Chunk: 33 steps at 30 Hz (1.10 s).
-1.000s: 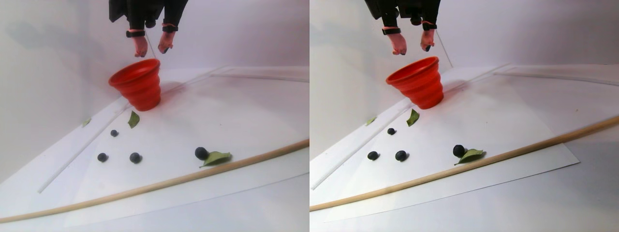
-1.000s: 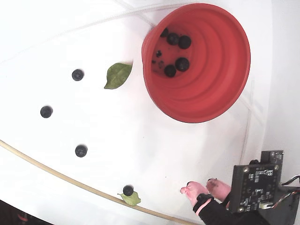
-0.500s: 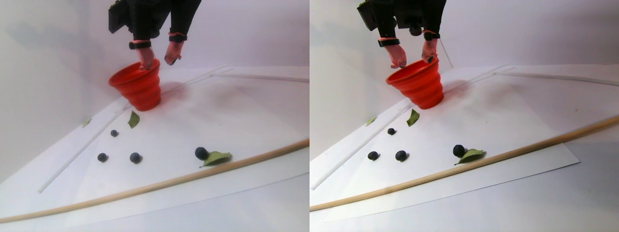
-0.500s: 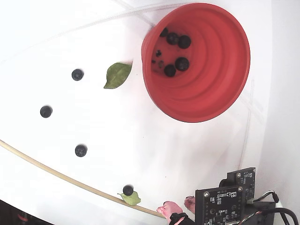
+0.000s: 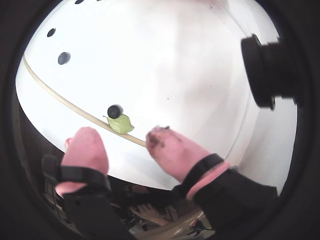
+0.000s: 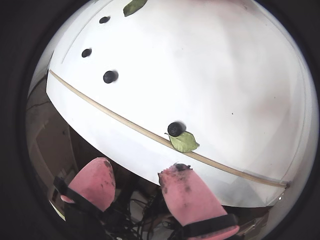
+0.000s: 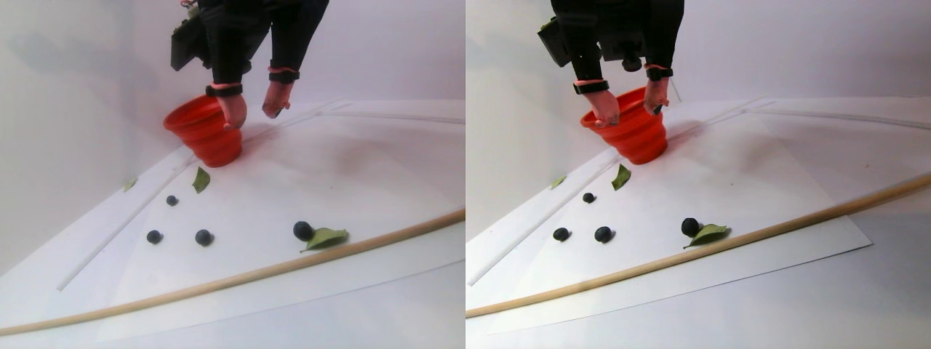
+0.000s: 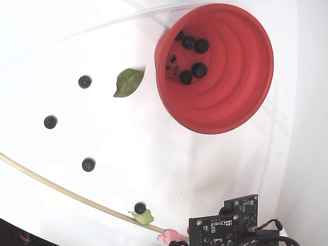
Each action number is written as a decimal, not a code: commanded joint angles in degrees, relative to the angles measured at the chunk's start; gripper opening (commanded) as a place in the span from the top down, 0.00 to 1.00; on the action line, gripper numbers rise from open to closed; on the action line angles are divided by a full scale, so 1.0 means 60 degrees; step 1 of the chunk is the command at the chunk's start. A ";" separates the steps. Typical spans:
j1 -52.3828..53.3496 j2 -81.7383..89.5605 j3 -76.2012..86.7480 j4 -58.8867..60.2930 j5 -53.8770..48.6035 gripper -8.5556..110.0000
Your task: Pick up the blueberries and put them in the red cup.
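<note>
Black arm [image 7: 240, 29] with smudged pink fingertips [image 6: 187, 192], black bands, exposed circuit board [image 8: 223, 225].

We see open white sheet between the red cup [image 8: 220, 97] and the four loose blueberries [image 8: 88, 164]. One berry [image 8: 140, 208] sits touching a leaf [image 8: 145, 217] against the wooden rod [image 8: 61, 190]; another leaf [image 8: 128, 82] lies beside the cup

A white tabletop [image 8: 169, 169] carries the red cup [image 8: 241, 97], standing at the top of the fixed view. Left of the cup lies a green leaf [image 8: 127, 82]. Further left and below it, four loose blueberries [image 8: 88, 164] lie scattered. The lowest touches a second leaf [image 8: 144, 217] against a thin wooden rod [image 8: 61, 190].
</note>
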 commanded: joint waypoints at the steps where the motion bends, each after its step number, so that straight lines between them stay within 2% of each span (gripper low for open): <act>1: 0.0146 0.0117 0.0073 -0.0337 -0.0132 0.78; 33: 0.1128 -0.3867 0.0322 -0.3618 -0.0073 0.78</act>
